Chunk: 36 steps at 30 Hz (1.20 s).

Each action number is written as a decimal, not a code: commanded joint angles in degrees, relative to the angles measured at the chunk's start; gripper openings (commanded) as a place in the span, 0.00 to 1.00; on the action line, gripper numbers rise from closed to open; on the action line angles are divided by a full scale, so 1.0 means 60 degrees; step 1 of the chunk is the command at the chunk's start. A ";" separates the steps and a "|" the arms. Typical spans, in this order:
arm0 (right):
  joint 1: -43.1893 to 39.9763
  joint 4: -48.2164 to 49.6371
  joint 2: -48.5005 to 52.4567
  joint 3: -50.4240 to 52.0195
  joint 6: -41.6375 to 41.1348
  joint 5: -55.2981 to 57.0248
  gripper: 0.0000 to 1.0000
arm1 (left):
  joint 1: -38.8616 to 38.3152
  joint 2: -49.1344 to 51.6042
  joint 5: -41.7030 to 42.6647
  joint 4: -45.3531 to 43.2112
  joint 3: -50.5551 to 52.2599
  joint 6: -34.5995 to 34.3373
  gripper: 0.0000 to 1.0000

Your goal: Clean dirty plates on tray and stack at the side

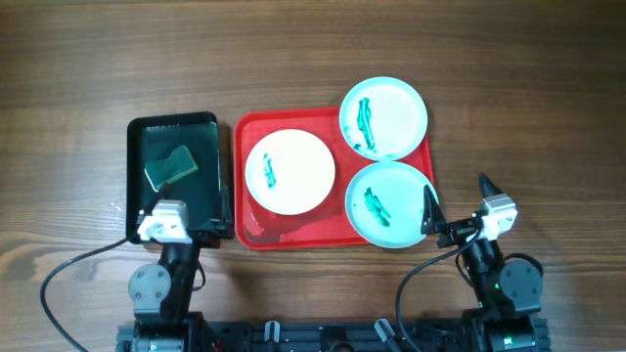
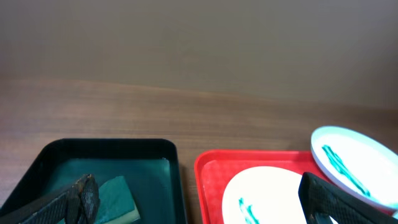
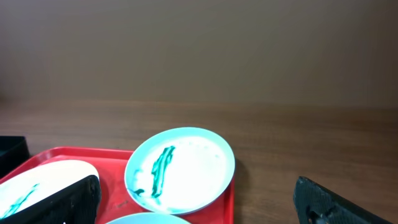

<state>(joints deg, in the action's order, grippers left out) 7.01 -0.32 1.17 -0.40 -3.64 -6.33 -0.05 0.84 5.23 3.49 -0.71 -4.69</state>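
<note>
The red tray (image 1: 252, 230) holds three dirty plates with green smears. A cream-white plate (image 1: 290, 172) lies at its left. One mint-blue plate (image 1: 383, 117) sits at the far right, overhanging the rim. The other mint-blue plate (image 1: 390, 203) lies at the near right. My left gripper (image 1: 176, 227) is open and empty over the near end of the black tray (image 1: 140, 137). My right gripper (image 1: 456, 200) is open and empty by the red tray's near right corner. The left wrist view shows the white plate (image 2: 273, 190). The right wrist view shows the far plate (image 3: 180, 169).
A green sponge (image 1: 171, 166) lies in the black tray, left of the red tray; it also shows in the left wrist view (image 2: 118, 196). Bare wooden table (image 1: 528, 117) surrounds both trays. Cables run from both arm bases at the near edge.
</note>
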 commanded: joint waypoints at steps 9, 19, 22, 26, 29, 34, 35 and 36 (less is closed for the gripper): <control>-0.0029 -0.0350 0.1497 -0.2240 -0.0743 -0.1741 1.00 | -0.0036 0.2299 -0.0495 0.3253 -0.4473 -0.0871 1.00; -0.0029 -0.3166 0.6583 -0.6750 -0.0641 -0.1923 1.00 | -0.0036 0.8357 -0.0561 0.8193 -1.0721 -0.0871 1.00; -0.0025 -0.4816 0.8295 -0.8579 -0.0634 -0.1985 1.00 | -0.0036 0.9970 -0.0062 0.9078 -1.2080 -0.0871 1.00; -0.0029 -0.6069 1.0404 -1.0477 0.0011 -0.3982 1.00 | -0.0036 1.1362 0.0707 0.8859 -1.2233 -0.0871 1.00; -0.0029 -0.5574 1.1253 -1.0495 -0.0841 -0.5293 1.00 | -0.0036 1.2101 0.0980 0.8892 -1.2233 -0.0874 1.00; 0.0138 -0.5472 1.2273 -1.0495 -0.1180 -0.5501 1.00 | -0.0025 1.2739 0.0765 0.8714 -1.2233 -0.0623 1.00; 0.0273 -0.5544 1.2349 -1.0495 -0.1315 -0.5151 1.00 | -0.0025 1.2761 -0.0055 0.8630 -1.2233 -0.0514 0.95; 0.0463 -0.5646 1.2389 -1.0495 -0.1614 -0.4590 1.00 | -0.0025 1.2794 -0.0809 0.8539 -1.2233 -0.0474 0.95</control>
<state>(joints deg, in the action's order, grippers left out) 7.49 -33.32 74.41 -62.30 -9.82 -36.69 -0.05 77.10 10.28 56.12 -73.36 -9.52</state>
